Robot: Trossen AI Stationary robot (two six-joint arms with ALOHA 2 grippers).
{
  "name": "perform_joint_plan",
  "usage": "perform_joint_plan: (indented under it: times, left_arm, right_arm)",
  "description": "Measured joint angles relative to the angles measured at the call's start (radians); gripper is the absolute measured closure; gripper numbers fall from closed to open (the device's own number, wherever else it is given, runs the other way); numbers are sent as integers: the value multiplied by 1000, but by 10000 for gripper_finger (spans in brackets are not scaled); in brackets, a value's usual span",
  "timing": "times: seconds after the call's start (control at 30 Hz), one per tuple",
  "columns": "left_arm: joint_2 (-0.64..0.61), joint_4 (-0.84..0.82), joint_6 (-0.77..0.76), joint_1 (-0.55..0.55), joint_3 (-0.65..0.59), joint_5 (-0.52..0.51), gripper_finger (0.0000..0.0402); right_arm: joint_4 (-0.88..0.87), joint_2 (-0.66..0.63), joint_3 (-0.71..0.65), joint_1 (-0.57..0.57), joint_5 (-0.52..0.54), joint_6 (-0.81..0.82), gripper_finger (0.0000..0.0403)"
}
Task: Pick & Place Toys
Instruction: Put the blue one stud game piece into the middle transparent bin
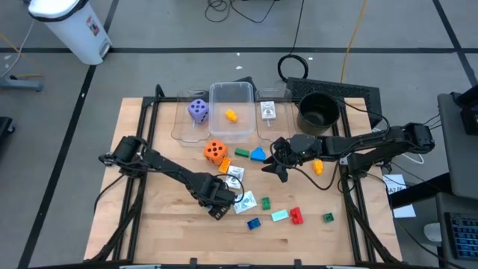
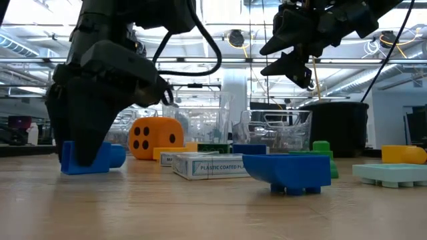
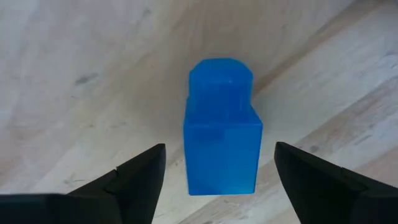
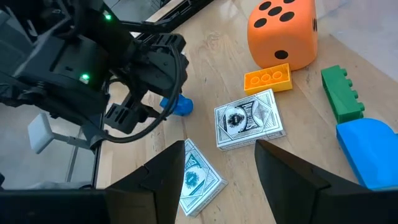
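Small blue hard-plastic building block [image 3: 221, 127] w/ a round stud: prob. light, stiff, a bit slick; best pinched across its flat sides. It sits on the wooden table [image 1: 164, 224], front-left, between the spread, empty fingers of the left gripper [image 3: 217, 180]. Right gripper [image 4: 217, 180] hovers mid-table, parted, holding nothing.

In the high view the left gripper [image 1: 217, 200] hides the blue block [image 3: 221, 130] beneath it, the low view's edge crops both arms' upper parts, and the teal block [image 2: 390, 175] and yellow block [image 2: 404, 155] run off that picture's right side.
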Motion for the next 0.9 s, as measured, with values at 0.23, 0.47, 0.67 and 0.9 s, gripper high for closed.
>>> perform_joint_plan:
  times: [0.23,0.47,0.67,0.9]
  left_arm:
    - [0,11,11,0,-8,-2,146]
    - [-5,4,26,0,-8,-33,222]
    - [-137,-13,64,5,-5,-145,268]
    - [-469,10,112,45,-4,-319,268]
  right_arm:
    - [0,0,0,0,0,0,216]
    - [0,0,0,0,0,0,216]
    - [18,-3,0,0,0,0,216]
    - [317,-14,-1,-8,-80,0,216]
